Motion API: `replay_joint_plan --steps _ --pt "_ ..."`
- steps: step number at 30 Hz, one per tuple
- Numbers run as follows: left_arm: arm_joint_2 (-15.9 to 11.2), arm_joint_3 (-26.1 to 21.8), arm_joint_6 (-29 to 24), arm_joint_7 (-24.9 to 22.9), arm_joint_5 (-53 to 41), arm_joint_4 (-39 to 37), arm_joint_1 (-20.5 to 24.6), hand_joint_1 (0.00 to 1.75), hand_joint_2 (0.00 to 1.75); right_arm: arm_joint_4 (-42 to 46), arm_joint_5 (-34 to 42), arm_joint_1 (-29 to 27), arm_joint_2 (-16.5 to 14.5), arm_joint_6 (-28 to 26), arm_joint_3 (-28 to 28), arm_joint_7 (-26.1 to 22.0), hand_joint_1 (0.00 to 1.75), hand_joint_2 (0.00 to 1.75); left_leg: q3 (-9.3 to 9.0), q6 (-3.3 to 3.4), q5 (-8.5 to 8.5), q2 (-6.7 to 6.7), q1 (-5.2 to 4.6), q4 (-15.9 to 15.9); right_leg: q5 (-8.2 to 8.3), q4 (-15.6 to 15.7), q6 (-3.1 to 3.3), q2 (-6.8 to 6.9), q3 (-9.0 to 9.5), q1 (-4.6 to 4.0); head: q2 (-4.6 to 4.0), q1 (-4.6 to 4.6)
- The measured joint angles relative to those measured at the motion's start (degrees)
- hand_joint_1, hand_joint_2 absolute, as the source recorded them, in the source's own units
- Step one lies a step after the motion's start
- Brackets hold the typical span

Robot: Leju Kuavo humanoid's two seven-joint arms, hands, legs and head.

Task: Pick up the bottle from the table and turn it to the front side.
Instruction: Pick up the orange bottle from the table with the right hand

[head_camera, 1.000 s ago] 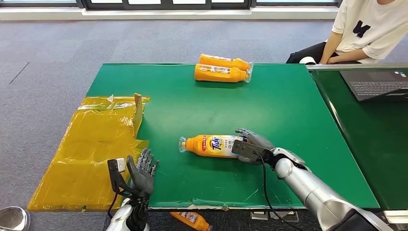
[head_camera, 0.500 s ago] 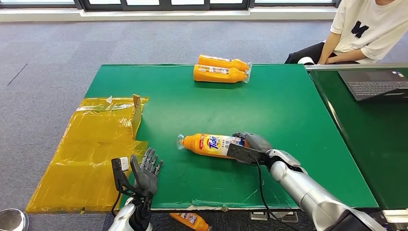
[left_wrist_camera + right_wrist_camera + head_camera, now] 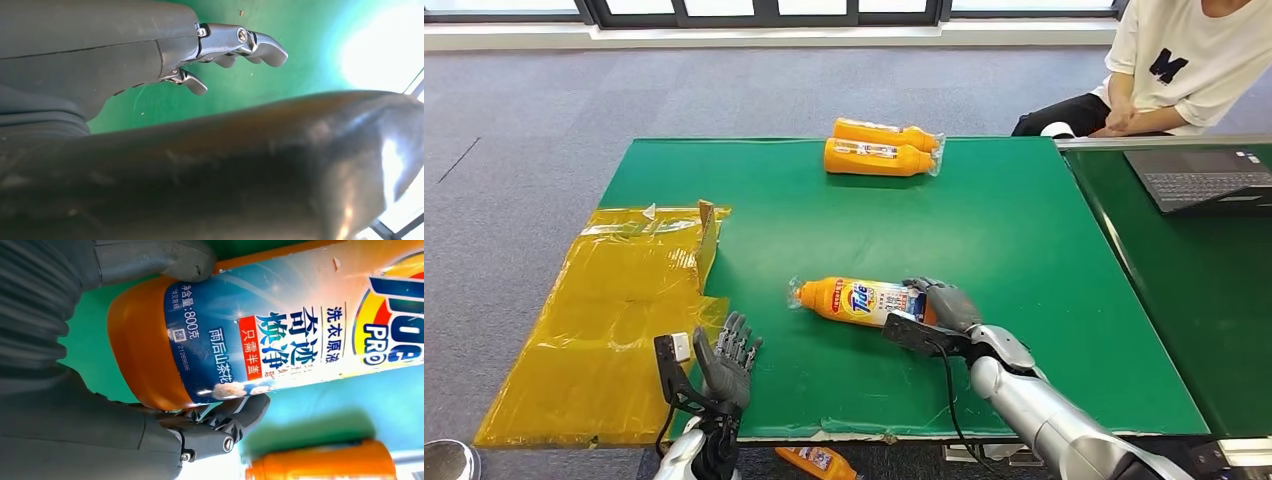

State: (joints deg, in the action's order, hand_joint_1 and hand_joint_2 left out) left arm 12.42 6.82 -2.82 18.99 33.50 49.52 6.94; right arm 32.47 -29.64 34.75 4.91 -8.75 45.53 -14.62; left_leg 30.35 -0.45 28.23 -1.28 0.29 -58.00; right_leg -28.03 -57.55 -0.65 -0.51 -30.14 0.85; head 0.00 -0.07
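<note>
Bottle [image 3: 861, 300] shifted slightly left, orange, Tide label up, right hand [image 3: 946, 309] fingers [image 3: 235, 416] gripping its base

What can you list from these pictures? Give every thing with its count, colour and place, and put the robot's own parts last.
Held bottle: one, orange with a blue Tide label, lying near the table's middle.
Far bottles: two, orange, side by side at the far edge.
Floor bottle: one, orange, below the near edge.
Table: one, green.
Plastic sheet: one, yellow, over the table's left end.
Laptop: one, dark, on the neighbouring table.
Person: one, white shirt, seated far right.
Left hand: grey, fingers apart, near edge.
Right hand: grey, gripping the held bottle's base.
</note>
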Motion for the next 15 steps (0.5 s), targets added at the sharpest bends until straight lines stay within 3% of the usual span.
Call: replay_joint_plan --steps 5,15 --pt "0.16 0.02 -2.33 2.47 -2.59 1.95 -1.61 0.00 0.00 5.58 2.45 -4.00 -1.99 -6.01 -5.67 -4.61 1.75 1.75 0.33 -0.07 -0.22 -0.02 0.02 0.00 0.21 -0.06 0.06 -0.02 -0.62 -0.01 0.00 -0.01" --pt "0.58 0.02 -6.94 3.41 -7.32 5.28 -3.77 0.00 0.00 17.67 3.55 -11.84 -6.78 -6.02 -15.09 -8.07 1.75 1.75 0.86 -0.10 -0.19 0.01 0.05 0.09 0.15 -0.06 0.13 -0.06 -1.24 -0.11 0.00 -0.02"
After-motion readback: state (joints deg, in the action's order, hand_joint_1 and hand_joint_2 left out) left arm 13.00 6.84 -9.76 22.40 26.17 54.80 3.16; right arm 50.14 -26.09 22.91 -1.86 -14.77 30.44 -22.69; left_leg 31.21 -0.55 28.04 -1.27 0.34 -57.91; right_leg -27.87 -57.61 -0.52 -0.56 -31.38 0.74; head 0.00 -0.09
